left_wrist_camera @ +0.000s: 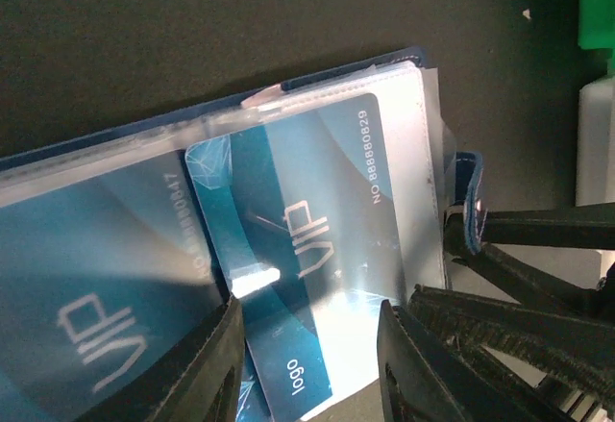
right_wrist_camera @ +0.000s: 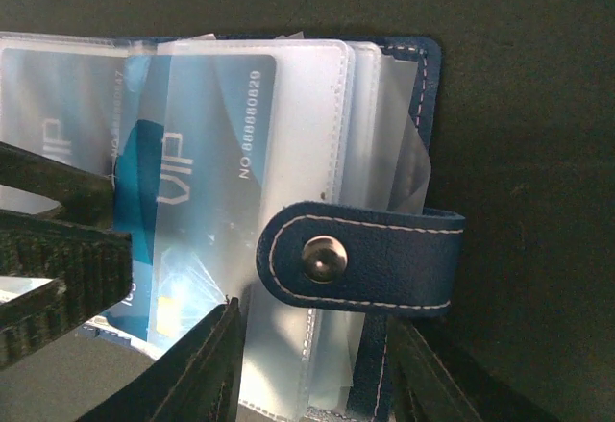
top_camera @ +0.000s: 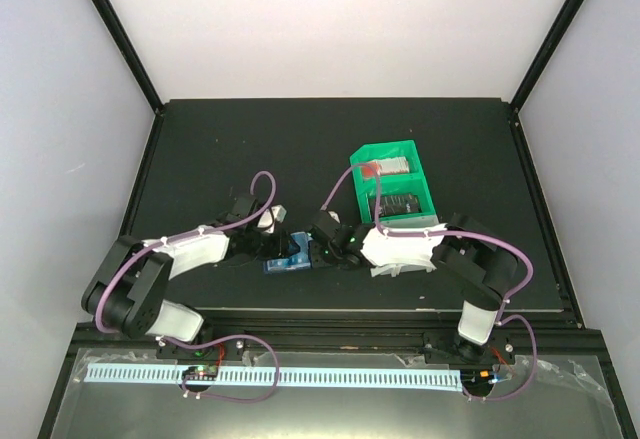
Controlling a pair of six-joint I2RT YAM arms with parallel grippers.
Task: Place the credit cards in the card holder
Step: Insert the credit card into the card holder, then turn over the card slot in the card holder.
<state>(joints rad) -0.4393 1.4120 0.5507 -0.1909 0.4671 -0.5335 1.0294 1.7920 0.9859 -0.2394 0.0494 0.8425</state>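
Observation:
The navy card holder (top_camera: 290,259) lies open on the black table between my two grippers. In the left wrist view its clear sleeves show under the navy cover edge (left_wrist_camera: 384,60). A blue VIP credit card (left_wrist_camera: 307,211) sits partly inside one sleeve, its lower end sticking out. My left gripper (left_wrist_camera: 307,345) has a finger against each long edge of that card. Another credit card (left_wrist_camera: 86,278) rests in the neighbouring sleeve. My right gripper (right_wrist_camera: 312,345) clamps the holder's right side just below the snap tab (right_wrist_camera: 384,259); the same card (right_wrist_camera: 207,182) shows through the sleeve.
A green compartment bin (top_camera: 362,199) stands just behind the right arm, with a reddish item and dark items inside. Its green corner (left_wrist_camera: 596,4) and a white part (left_wrist_camera: 596,143) appear at the right of the left wrist view. Black frame posts border the table.

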